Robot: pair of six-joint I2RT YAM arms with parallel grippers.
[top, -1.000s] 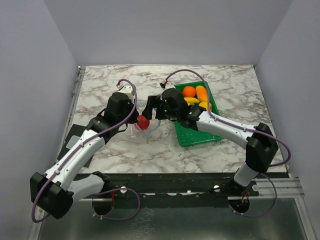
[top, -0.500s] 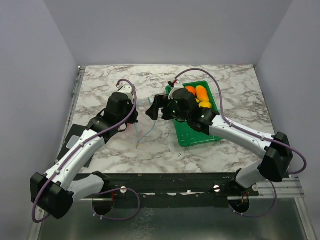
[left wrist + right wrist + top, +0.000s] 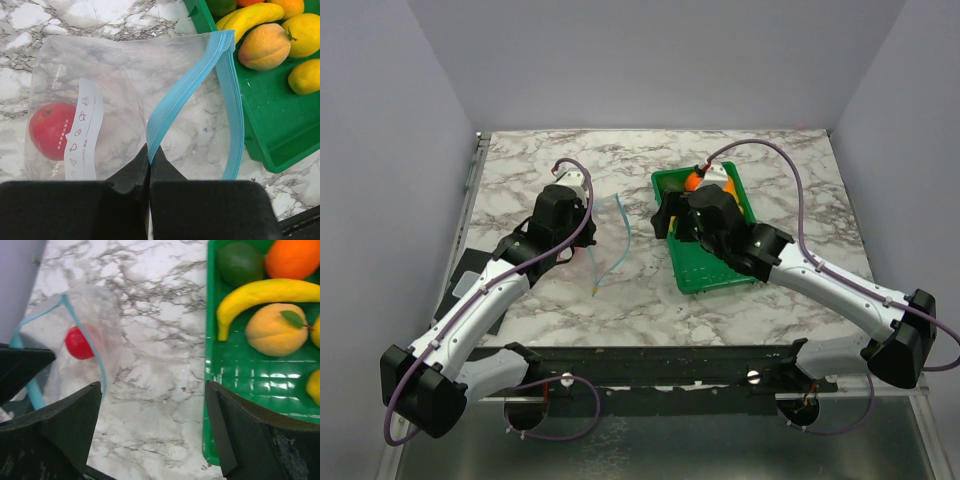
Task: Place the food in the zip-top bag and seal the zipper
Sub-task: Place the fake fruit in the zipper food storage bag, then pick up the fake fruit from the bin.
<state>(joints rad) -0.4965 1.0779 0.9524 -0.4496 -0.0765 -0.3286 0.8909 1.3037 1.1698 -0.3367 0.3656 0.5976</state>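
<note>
- Left gripper (image 3: 149,159): fingers pressed together, pinching one lip of the zipper (image 3: 186,82) near its middle.
- Zip-top bag (image 3: 120,85) is held up by its lip, mouth raised off the marble table (image 3: 160,335), just beside the green tray (image 3: 272,127), on the tray's left side in the top view.
- Bag mouth faces the tray and gapes. The pinched lip is pulled away from the other one, which runs well short of the tray wall. The two lips meet at a corner over the table, clear of the tray.
- Red piece (image 3: 47,131) is inside the bag, at the closed end farthest from the tray, partly behind the white label.
- Right gripper (image 3: 152,405): fingers spread wide, nothing between them. It hangs over the tray's left edge, with one finger over the table and the other over the tray.
- In the tray's far end:
  - banana (image 3: 250,17)
  - peach-coloured fruit (image 3: 264,46)
  - lemons (image 3: 306,76)
  - orange (image 3: 295,257)
  - dark green piece (image 3: 240,262)
- The tray's near half shows bare green floor.
</note>
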